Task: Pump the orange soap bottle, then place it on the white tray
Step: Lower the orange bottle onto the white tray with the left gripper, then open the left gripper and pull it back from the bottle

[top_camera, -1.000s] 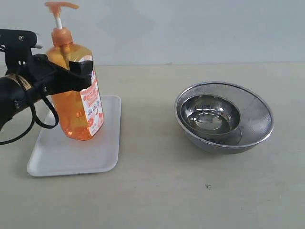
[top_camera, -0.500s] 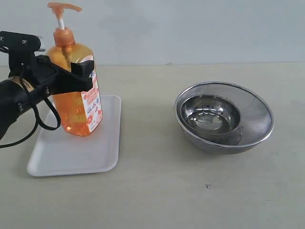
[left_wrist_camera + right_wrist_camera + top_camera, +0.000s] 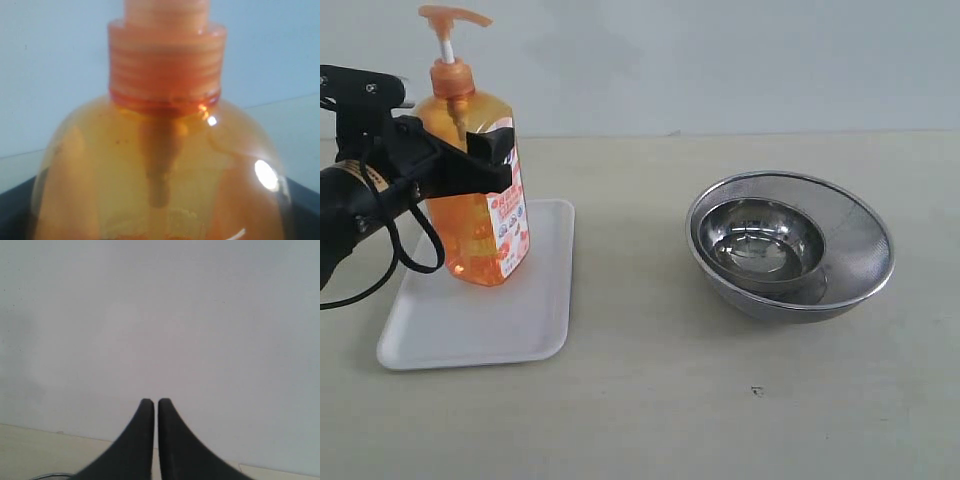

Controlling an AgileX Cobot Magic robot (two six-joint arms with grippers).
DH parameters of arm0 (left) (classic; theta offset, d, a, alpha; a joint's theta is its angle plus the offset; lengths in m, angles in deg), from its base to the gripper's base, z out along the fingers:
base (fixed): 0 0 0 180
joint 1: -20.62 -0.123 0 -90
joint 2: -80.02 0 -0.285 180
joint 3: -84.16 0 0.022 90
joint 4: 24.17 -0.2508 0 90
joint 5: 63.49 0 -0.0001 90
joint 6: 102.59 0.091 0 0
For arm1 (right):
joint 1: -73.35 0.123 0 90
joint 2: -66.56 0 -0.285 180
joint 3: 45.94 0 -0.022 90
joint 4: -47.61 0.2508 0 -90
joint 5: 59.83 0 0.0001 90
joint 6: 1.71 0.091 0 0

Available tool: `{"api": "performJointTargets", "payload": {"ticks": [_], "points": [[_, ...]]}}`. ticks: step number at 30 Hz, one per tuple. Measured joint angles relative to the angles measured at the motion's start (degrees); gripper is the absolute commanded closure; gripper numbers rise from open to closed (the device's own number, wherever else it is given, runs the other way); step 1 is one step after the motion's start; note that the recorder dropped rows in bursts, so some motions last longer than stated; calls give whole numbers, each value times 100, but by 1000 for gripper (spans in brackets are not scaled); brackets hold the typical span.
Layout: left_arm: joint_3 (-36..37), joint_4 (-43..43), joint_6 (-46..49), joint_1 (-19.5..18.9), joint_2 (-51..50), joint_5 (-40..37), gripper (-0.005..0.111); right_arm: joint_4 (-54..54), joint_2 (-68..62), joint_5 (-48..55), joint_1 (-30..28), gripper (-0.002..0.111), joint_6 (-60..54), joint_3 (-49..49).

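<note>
On the left, standing upright on white tray (image 3: 520, 320), tall translucent orange bottle (image 3: 470, 235) of orange liquid, orange pump head (image 3: 450, 15) on white stem (image 3: 443, 45), white-and-red label (image 3: 510, 225), left gripper (image 3: 485, 150) fingers clamping its upper body, right gripper (image 3: 155, 405) fingers pressed together, empty.

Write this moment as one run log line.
left gripper: shut on orange soap bottle | bottle: upright over white tray, contact unclear | right gripper: shut, empty
</note>
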Motion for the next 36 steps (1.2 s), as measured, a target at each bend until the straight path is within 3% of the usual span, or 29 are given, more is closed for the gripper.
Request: {"api": "performJointTargets", "payload": {"ticks": [36], "points": [[0,-71,0,0,0,-152,102,0,0,0,0,108,0,0]]}}
